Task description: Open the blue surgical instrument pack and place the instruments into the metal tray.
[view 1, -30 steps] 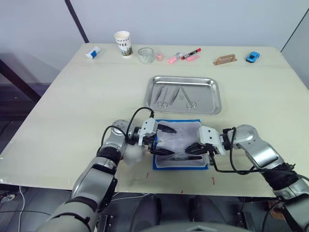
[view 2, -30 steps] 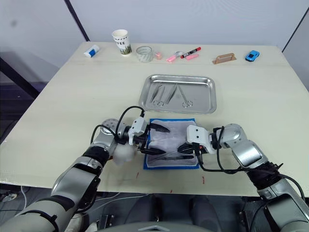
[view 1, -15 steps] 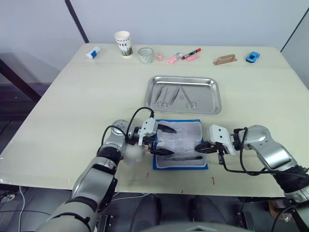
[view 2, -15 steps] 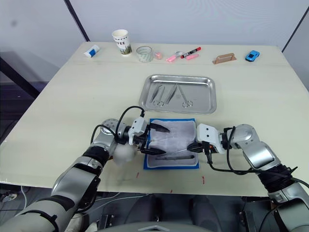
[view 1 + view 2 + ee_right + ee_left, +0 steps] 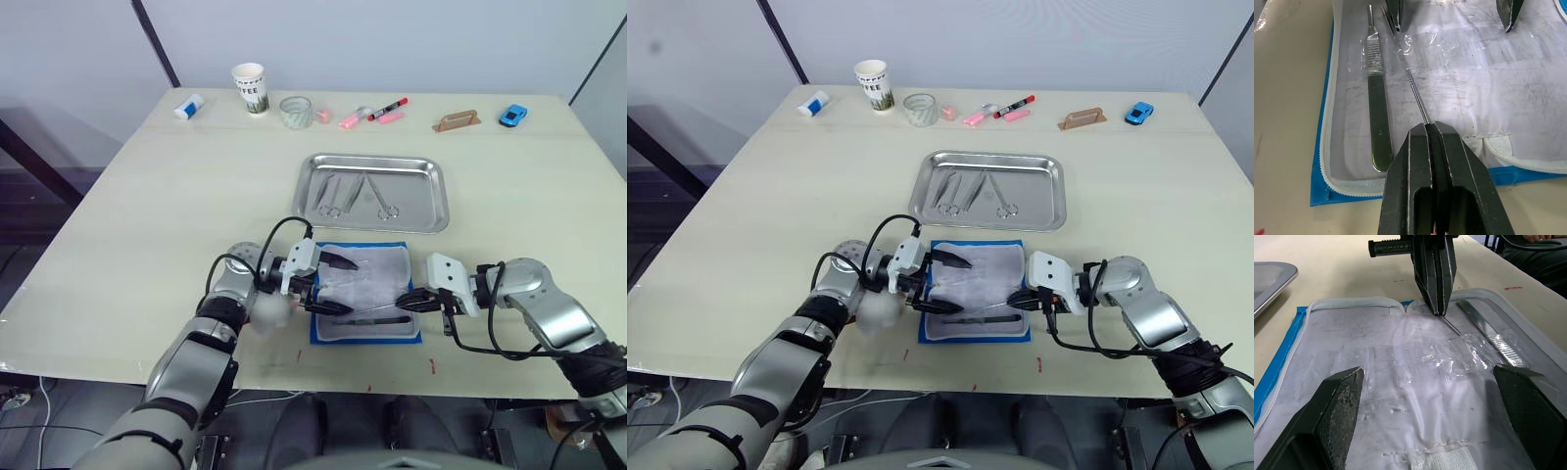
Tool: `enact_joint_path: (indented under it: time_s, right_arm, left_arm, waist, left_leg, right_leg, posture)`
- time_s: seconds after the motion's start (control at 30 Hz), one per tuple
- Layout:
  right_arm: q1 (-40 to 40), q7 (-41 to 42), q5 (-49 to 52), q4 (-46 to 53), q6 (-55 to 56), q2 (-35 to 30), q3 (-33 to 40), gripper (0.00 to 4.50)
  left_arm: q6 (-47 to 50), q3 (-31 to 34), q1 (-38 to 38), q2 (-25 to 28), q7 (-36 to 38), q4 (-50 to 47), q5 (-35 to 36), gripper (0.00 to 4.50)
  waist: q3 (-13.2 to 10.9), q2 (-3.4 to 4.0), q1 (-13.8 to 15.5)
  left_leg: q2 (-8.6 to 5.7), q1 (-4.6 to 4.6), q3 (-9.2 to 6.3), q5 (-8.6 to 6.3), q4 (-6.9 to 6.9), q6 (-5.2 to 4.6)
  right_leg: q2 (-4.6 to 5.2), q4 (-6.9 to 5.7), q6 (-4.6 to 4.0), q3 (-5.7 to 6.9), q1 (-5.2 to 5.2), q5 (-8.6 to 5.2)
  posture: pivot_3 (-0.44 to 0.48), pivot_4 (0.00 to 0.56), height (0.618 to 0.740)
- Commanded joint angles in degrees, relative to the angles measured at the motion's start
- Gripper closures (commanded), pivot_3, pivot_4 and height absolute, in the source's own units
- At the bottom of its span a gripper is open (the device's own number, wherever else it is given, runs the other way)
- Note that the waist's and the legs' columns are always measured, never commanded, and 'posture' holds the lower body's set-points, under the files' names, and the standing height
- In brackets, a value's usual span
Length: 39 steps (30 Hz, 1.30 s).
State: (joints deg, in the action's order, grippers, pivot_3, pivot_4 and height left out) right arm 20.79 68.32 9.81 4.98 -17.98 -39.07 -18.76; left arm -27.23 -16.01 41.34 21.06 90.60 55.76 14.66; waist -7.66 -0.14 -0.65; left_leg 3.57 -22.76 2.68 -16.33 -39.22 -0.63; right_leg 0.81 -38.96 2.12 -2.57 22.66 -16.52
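1. The left gripper (image 5: 331, 285) rests over the left part of the blue surgical instrument pack (image 5: 366, 291). Its two black fingers (image 5: 1338, 406) are spread wide apart and hold nothing.
2. The pack lies unfolded on the table (image 5: 147, 206), near the front edge and just in front of the metal tray (image 5: 372, 192). Its pale lining faces up, and the blue border shows around it.
3. Two of the instruments remain in the pack. A flat silver handle (image 5: 1376, 115) lies along the front edge of the lining. A thin needle-like probe (image 5: 1411, 85) lies next to it, with its far end under a piece of clear film.
4. The right gripper (image 5: 412, 300) is at the right edge of the pack. Its fingers (image 5: 1432, 161) are pressed together on the near end of the thin probe.
5. The tray stands behind the pack, in the middle of the table. Several silver scissors and forceps (image 5: 355, 196) already lie inside it.
6. Along the far edge of the table stand a paper cup (image 5: 249, 88), a glass (image 5: 296, 112), pink and red markers (image 5: 372, 113), and a small blue toy car (image 5: 512, 116) on the right.
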Motion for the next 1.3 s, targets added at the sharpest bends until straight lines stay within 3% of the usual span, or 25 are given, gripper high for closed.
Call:
enact_joint_path:
  time_s: [0.03, 0.43, 0.6, 1.23, 1.3]
  right_arm:
    - [0.1, 0.8, 0.5, 1.6, -0.8, -0.1, 0.0, 4.48]
    - [0.0, 0.9, 0.9, 1.5, -0.3, 0.8, -0.2, 4.48]
    - [-0.6, -0.6, -0.2, 1.9, 1.4, 1.1, 0.4, 2.99]
    - [0.2, -0.8, -3.2, -0.9, -1.3, 2.3, -2.9, 2.99]
    - [0.2, -0.6, -3.6, -1.3, -3.0, 1.7, -3.4, 3.77]
  left_arm:
    - [0.1, -1.6, -2.1, 0.5, 1.9, 3.5, -2.9, 0.0]
    - [0.1, -1.6, -2.0, 0.5, 1.9, 3.8, -3.0, 0.0]
    - [0.1, -1.7, -2.2, 0.7, 1.9, 3.6, -2.8, 0.0]
    - [0.1, -1.6, -2.1, 0.8, 1.9, 3.7, -3.0, 0.0]
    - [0.1, -1.5, -2.1, 0.8, 1.9, 3.6, -2.9, 0.0]
  waist:
    - [0.0, 0.0, 0.0]
    - [0.0, 0.0, 0.0]
    - [0.0, 0.0, 0.0]
    - [0.0, 0.0, 0.0]
    - [0.0, 0.0, 0.0]
  left_leg:
    - [0.0, 0.0, 0.0, 0.0, 0.0, 0.0]
    - [0.0, 0.0, 0.0, 0.0, 0.0, 0.0]
    - [0.0, 0.0, 0.0, 0.0, 0.0, 0.0]
    - [0.0, 0.01, 0.0, 0.0, -0.01, 0.0]
    - [0.0, 0.02, 0.0, 0.0, -0.01, 0.0]
  right_leg:
    - [0.0, 0.0, 0.0, 0.0, 0.0, 0.0]
    - [0.0, 0.0, 0.0, 0.0, 0.0, 0.0]
    - [0.0, 0.0, 0.0, 0.0, 0.0, 0.0]
    - [-0.01, -0.02, 0.0, 0.0, 0.0, 0.0]
    - [-0.01, -0.02, 0.0, 0.0, -0.01, 0.0]
  posture:
    - [0.0, 0.15, 0.718]
    - [0.0, 0.15, 0.718]
    - [0.0, 0.15, 0.718]
    - [0.0, 0.15, 0.718]
    - [0.0, 0.15, 0.718]
